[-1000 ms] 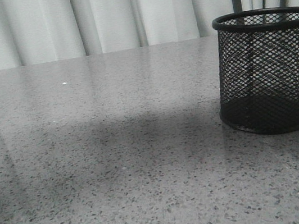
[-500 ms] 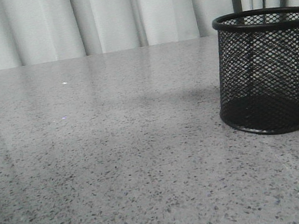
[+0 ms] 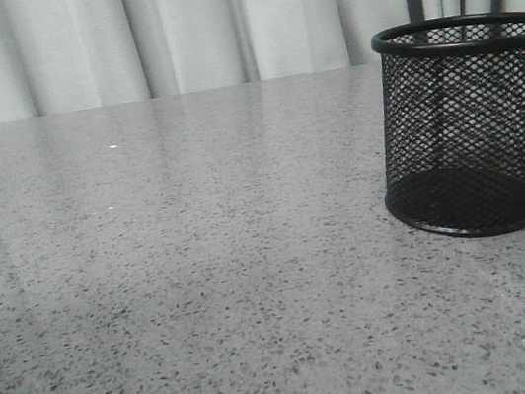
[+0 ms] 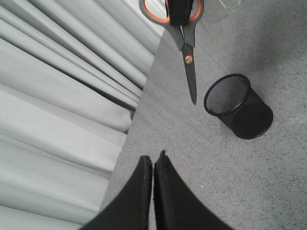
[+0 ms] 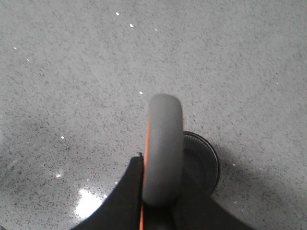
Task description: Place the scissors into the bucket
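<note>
Unseen from the front, right fingers (image 5: 160, 211) clamp scissors (image 4: 184, 36) above the bucket (image 4: 238, 106); left fingers (image 4: 153, 165) closed, empty.

- From the front, the bucket (image 3: 471, 124) is cut off at the picture's right edge, so its far side goes unseen.
- Neither of my arms shows in the front view, nor do the scissors.
- In my left wrist view, the scissors (image 4: 184, 43) run off the top edge; the handle loops are clipped, and a dark part of my right end effector (image 4: 178, 12) covers their middle.
- In my right wrist view, a grey handle loop (image 5: 163, 148) sits blurred right at the lens, hiding the blades.
- That loop and my fingers (image 5: 125, 191) cover much of the bucket's rim (image 5: 204, 158).
</note>
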Controlling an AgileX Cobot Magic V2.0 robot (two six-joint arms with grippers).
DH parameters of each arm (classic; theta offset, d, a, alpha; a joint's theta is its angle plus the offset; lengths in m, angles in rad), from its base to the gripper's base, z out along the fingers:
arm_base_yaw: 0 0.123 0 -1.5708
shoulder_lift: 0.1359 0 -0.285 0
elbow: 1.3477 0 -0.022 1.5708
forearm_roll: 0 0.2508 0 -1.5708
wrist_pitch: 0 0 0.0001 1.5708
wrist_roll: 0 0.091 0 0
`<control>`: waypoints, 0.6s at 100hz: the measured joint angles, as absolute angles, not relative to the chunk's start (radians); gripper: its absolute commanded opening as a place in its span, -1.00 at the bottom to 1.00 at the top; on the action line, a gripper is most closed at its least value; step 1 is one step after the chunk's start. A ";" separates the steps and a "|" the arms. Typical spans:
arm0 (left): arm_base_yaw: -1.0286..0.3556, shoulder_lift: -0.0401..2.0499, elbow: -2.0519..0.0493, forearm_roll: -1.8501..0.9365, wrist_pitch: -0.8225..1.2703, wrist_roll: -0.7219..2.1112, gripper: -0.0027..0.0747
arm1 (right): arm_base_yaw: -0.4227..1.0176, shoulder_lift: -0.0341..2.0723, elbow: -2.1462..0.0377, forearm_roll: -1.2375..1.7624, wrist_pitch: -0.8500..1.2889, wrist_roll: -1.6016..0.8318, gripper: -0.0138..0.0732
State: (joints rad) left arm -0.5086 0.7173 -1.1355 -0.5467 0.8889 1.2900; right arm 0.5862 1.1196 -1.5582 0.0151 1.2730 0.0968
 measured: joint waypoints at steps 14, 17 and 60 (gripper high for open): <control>-0.509 0.728 -1.133 -0.540 0.889 1.290 -0.99 | 0.586 1.089 -1.558 0.017 1.275 0.097 -0.83; -0.509 0.728 -1.133 -0.540 0.889 1.290 -0.99 | 0.586 1.081 -1.558 0.022 1.277 0.097 -0.83; -0.509 0.728 -1.133 -0.538 0.963 1.290 -0.99 | 0.586 0.981 -1.391 0.054 1.281 0.095 -0.83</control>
State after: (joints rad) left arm -0.5086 0.7280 -1.1328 -0.5383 0.9630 1.2900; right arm 0.5862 0.9806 -1.3911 0.0538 1.2808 0.0949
